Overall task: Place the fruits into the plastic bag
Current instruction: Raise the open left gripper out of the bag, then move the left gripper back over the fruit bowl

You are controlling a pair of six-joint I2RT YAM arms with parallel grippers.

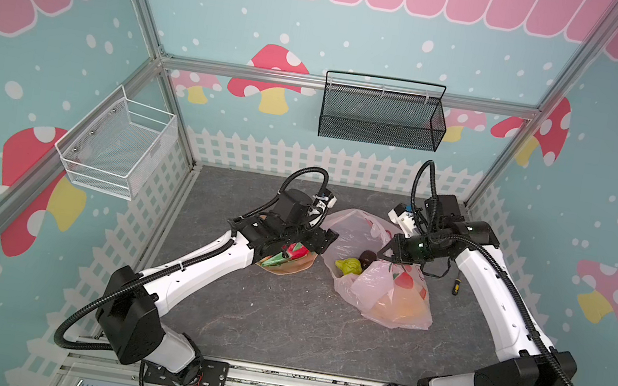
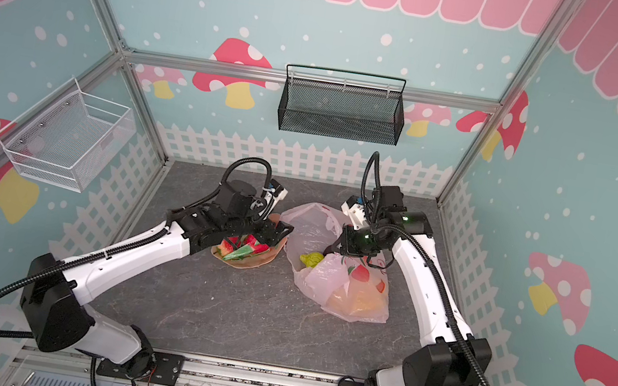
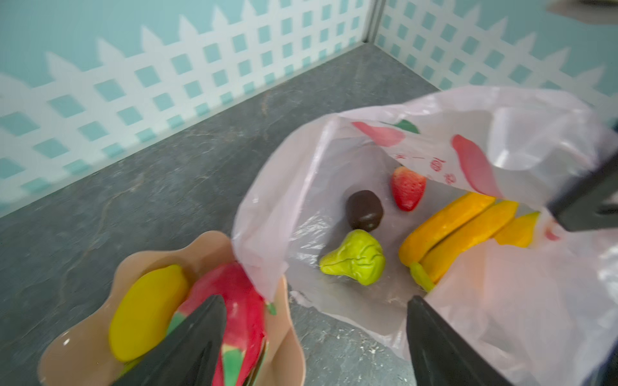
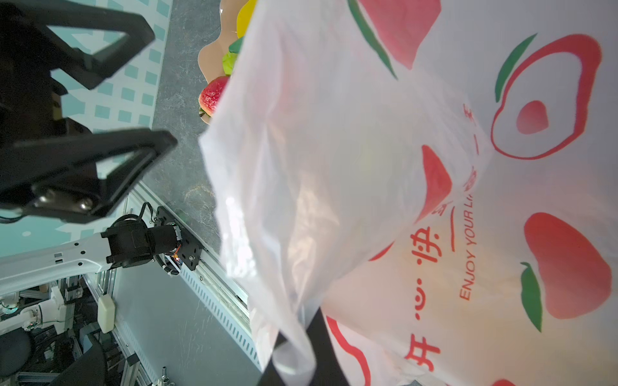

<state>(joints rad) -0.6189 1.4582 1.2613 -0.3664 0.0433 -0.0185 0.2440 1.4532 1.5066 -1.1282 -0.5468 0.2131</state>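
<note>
Wide open & empty at L gripper (image 3: 316, 300), over plastic bag's (image 3: 535, 133) mouth edge nr tan dish (image 3: 207, 247); clamped shut on bag rim at R gripper (image 4: 294, 347). Blurred thru film at bag's closed end: orange lump (image 1: 405, 306). In bag: banana bunch (image 3: 461, 230), pear (image 3: 354, 257), dark brown fruit (image 3: 364, 210), strawberry (image 3: 408, 187); in dish beside bag: dragon fruit (image 3: 240, 300), yellow fruit (image 3: 147, 310).

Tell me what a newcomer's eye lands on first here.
The pink bag lies mid-table, its rim pinched by the shut right gripper, with a banana bunch and a green pear inside. Beside it, the red dragon fruit lies in a tan dish, and the open left gripper hovers over it.
</note>
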